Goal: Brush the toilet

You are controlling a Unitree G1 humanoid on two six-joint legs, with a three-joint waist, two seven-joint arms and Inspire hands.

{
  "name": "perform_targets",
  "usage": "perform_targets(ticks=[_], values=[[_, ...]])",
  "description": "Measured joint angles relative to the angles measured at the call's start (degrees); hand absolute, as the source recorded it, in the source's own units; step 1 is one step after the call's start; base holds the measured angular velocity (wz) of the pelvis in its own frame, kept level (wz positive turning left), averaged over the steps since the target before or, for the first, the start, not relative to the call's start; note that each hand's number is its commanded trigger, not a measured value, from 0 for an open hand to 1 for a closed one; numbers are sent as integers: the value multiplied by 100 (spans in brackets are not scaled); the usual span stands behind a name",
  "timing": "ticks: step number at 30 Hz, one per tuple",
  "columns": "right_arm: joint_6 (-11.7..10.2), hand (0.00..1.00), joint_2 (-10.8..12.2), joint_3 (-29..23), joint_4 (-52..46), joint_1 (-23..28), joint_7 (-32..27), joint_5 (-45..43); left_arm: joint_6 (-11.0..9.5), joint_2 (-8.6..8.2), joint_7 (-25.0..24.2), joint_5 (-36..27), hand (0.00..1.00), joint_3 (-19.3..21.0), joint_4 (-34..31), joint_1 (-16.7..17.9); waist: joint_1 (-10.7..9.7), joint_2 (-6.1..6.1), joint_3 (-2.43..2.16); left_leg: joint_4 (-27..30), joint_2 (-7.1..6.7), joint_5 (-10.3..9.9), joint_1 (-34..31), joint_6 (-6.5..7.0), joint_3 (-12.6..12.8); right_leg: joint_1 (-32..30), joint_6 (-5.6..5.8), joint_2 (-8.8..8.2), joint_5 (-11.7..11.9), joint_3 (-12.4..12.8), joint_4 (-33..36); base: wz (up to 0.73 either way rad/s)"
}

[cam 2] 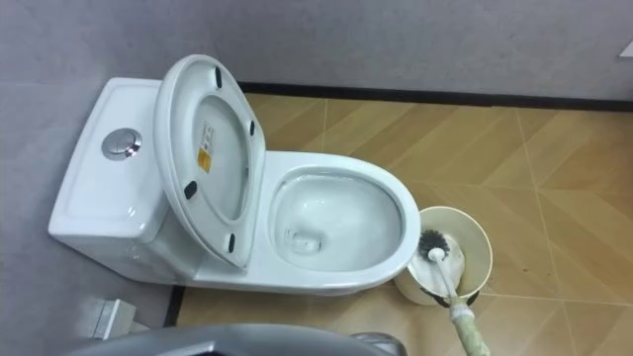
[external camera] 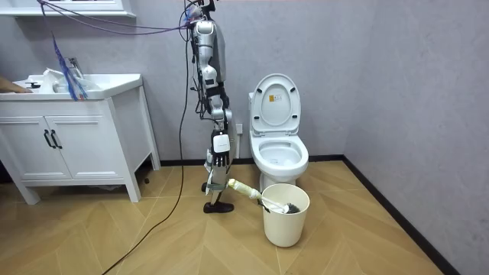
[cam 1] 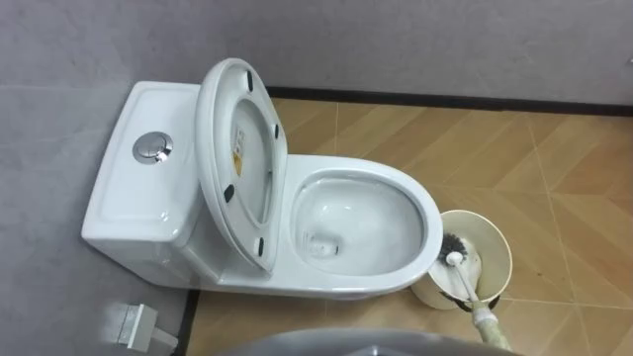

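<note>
The white toilet (cam 1: 427, 213) has its seat and lid (cam 1: 237, 158) raised against the tank (cam 1: 138, 198), and the bowl holds water. Beside the bowl's front stands a cream bucket (cam 1: 497, 247). The toilet brush (cam 1: 455, 259) lies slanted with its dark bristle head inside the bucket, its pale handle (cam 1: 485, 324) running to the lower right. In the room view my right hand (external camera: 218, 177) hangs low beside the toilet, open above the end of the brush handle (external camera: 243, 189), and the brush head (external camera: 279, 205) rests in the bucket (external camera: 286, 223).
I stand on the wooden floor at the toilet's side, facing the grey wall with a dark skirting (cam 1: 445, 100). A white vanity with a basin (external camera: 72, 141) stands behind me. A small white fitting (cam 1: 138, 324) sits on the wall beside the tank.
</note>
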Motion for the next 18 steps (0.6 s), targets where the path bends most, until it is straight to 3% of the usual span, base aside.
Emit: perform_targets(ticks=[12, 18], values=[[-43, 0, -13, 55, -10, -32, -161, 6, -12, 0, 31, -3, 0, -7, 63, -2, 113, -33, -1, 14, -11, 0, -30, 0, -52, 37, 4, -3, 20, -17, -82, 2], [-366, 0, -18, -4, -257, -82, -850, 43, -311, 18, 247, -4, 0, -40, 91, -100, 128, -37, 14, 6, -9, 0, -30, 0, 13, 17, 9, -1, 23, 8, -88, -2]])
